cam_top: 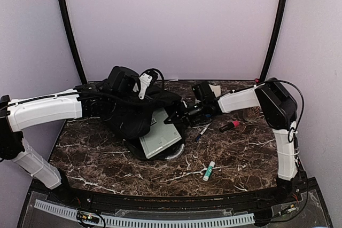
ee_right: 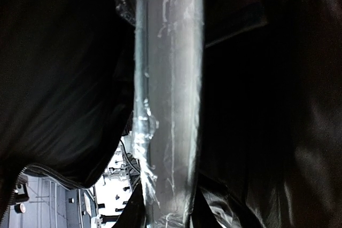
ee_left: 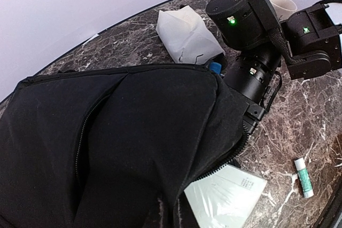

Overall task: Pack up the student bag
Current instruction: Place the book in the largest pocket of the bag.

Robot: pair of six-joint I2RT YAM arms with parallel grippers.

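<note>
Student bag [cam_top: 131,116] lies slumped at the centre-left of the marble table [cam_top: 96,153], its unzipped mouth gaping toward my right arm. By my reckoning the packing is barely under way. A pale, flat notebook [cam_top: 160,137] in a glossy sleeve is partway in, with its far end under the black fabric and its near corner poking out onto the table.

Everything further right is loose. A dark pen [cam_top: 203,130] lies just beside the mouth, a white glue stick [cam_top: 209,171] with a green cap is nearer my bases, and a pink marker [cam_top: 228,126] lies below my right forearm. Toward the back edge, my left wrist view shows a white packet [ee_left: 187,36] and a pale cup [ee_left: 281,4], both outside the bag. I judge one item half done, with the rest to go in before the zip is closed.

My left gripper [cam_top: 136,85] sits over the bag's raised top, close against the fabric. Its own camera shows the fingers close together, clenched on cloth.

My right gripper [cam_top: 179,115] is pushed into the mouth, right by the notebook. Its camera shows dark lining and the notebook's shiny edge close in front, with the zip edge and the bright room at the lower left. The fingertips show at the bottom, one on each side of the notebook's edge, pinching it.
</note>
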